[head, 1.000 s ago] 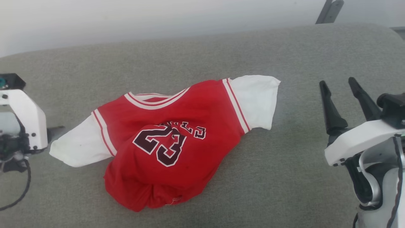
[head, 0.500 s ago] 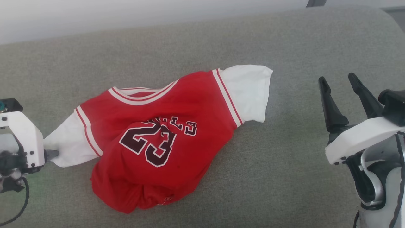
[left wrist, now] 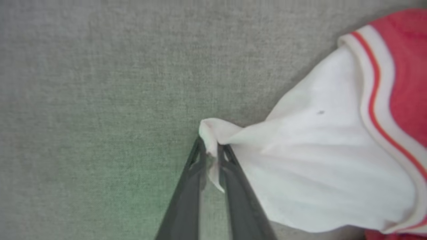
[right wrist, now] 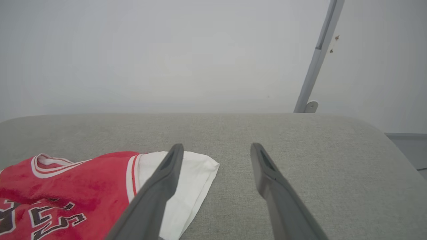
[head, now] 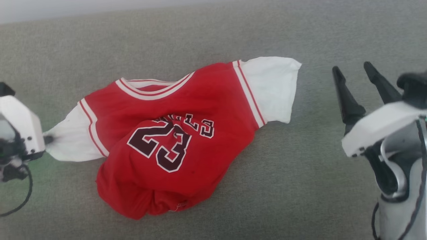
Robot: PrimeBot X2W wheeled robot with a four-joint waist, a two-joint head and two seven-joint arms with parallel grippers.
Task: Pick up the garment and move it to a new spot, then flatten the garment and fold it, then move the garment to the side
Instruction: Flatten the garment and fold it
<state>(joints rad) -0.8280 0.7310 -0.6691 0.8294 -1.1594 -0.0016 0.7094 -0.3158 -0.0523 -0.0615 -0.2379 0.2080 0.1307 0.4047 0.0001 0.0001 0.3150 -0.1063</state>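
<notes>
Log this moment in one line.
left gripper: shut on sleeve | right gripper: open, apart | garment: crumpled on cushion

White wrist housings (head: 377, 131); long dark tapered fingers (head: 347, 103); black cable (head: 31, 186).

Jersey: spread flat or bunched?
Bunched. The jersey is humped, lettering creased; left gripper pinches the tip of one white sleeve.

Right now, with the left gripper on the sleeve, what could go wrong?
1. The left gripper pinches only the tip of one sleeve; the garment could slip out when lifted.
2. The right gripper hangs open, apart from the other sleeve, so a one-sided lift might bunch the crumpled body.
</notes>
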